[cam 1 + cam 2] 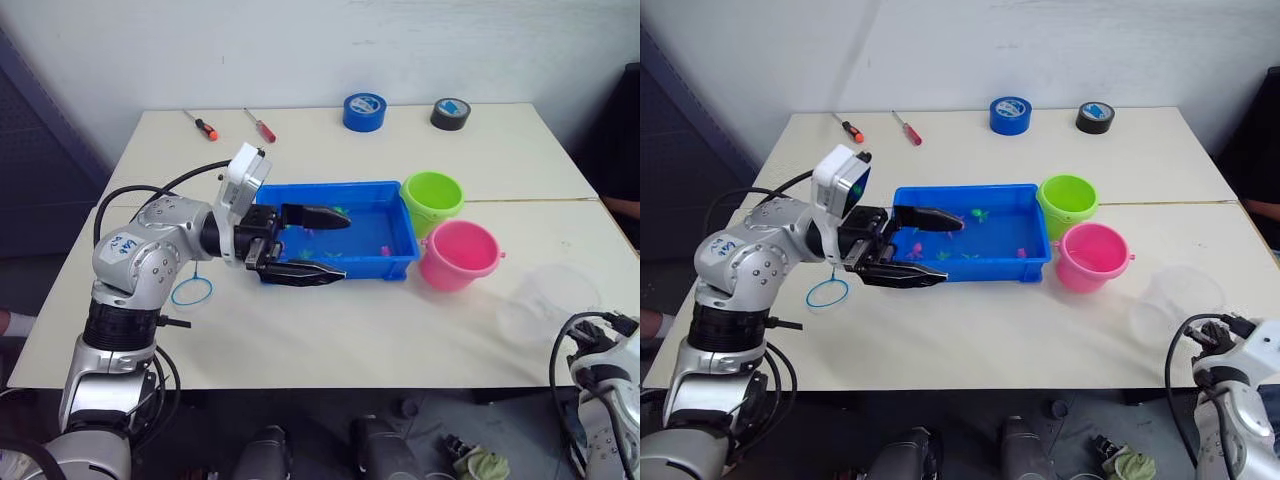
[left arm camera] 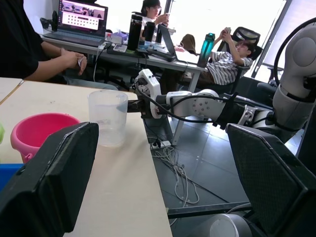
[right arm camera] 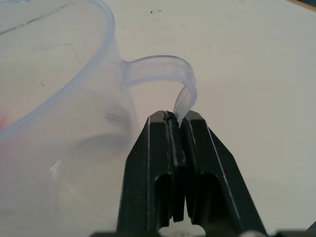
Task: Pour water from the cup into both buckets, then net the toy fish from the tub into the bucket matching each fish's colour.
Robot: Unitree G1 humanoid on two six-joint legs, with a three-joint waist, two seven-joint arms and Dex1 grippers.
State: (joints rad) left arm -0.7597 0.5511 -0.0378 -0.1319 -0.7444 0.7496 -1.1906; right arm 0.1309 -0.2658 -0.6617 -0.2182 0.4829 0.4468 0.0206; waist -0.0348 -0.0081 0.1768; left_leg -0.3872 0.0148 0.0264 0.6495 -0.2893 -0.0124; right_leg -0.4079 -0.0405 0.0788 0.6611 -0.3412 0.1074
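The right gripper (image 3: 174, 118) has its two black fingers (image 3: 148, 163) pressed together, pinching the curled tip of the clear handle (image 3: 163, 69) of the cup (image 3: 54, 98). The cup (image 1: 548, 298) stands upright on the bench (image 1: 400, 340), at its right front, near the pink bucket (image 1: 458, 254). Its handle points toward the robot's right arm.

The left gripper (image 1: 305, 245) hangs over the near left end of the blue tub (image 1: 395, 262), its fingers (image 1: 315, 216) spread wide and holding nothing.

The tub's long axis runs left to right. Small pink and green toy fish (image 1: 980, 214) lie inside it. The lime green bucket (image 1: 432, 199) touches the tub's right end, and the pink bucket sits just in front of the green one.

The net (image 1: 191, 291) lies flat on the bench beside the left arm, hoop toward the robot; I cannot tell which way its stick runs.

Risk, as I judge it: the pinch holds just the thin handle tip, so the cup could twist or slip when lifted and spill before reaching the buckets.
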